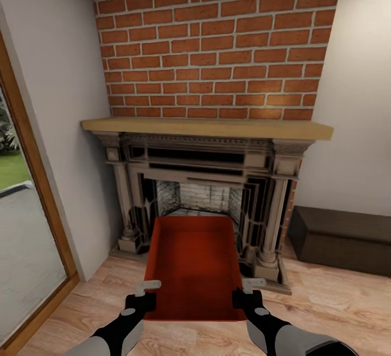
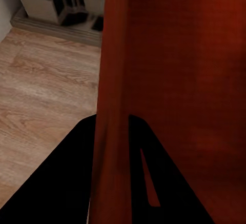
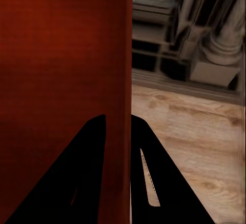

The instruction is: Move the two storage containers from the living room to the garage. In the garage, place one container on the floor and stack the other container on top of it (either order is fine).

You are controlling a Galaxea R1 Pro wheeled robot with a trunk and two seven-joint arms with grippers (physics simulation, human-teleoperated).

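One orange-red storage container (image 1: 193, 264) is in front of the brick fireplace in the living room, its open inside facing me. My left gripper (image 1: 147, 291) is shut on its left wall and my right gripper (image 1: 247, 290) is shut on its right wall, both near the end closest to me. In the left wrist view the container's wall (image 2: 110, 106) runs between the dark fingers of the left gripper (image 2: 111, 126). The right wrist view shows the right gripper (image 3: 118, 124) pinching the other wall (image 3: 120, 80) the same way. The container is lifted off the floor.
The fireplace (image 1: 206, 182) with its wooden mantel (image 1: 206, 127) stands directly behind the container. A dark brown box (image 1: 342, 239) sits on the light wood plank floor (image 1: 336, 307) at the right. A wood-framed glass door (image 1: 21, 236) lines the left side.
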